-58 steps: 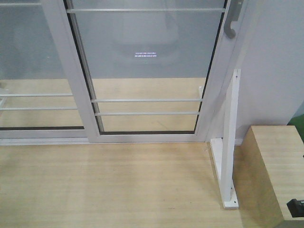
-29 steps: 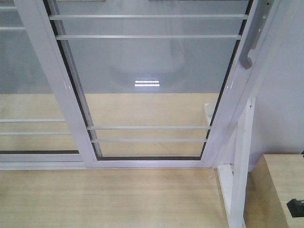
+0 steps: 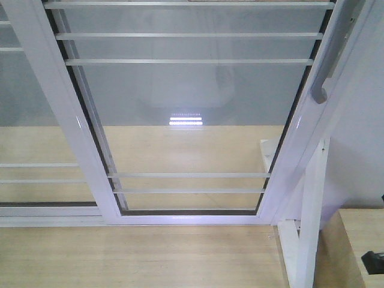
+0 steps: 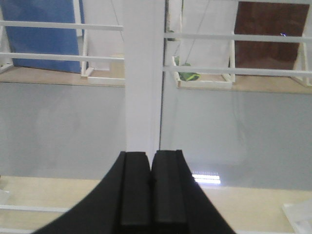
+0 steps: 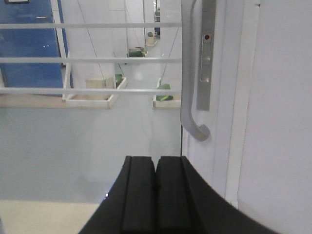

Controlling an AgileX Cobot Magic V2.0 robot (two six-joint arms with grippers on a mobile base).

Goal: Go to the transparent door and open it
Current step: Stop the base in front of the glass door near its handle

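Tall clear-glass sliding door in a white frame point(image 3: 192, 96) – upright, fills most of the front view.
Thin white horizontal bars cross the glass in groups, high and low. Curved grey metal pull handle point(image 5: 187, 97) hangs vertical on the right stile, lower end hooked, with the grey lock plate point(image 5: 207, 58) just beside it – small red dot on it. Right stile sits against the white jamb.
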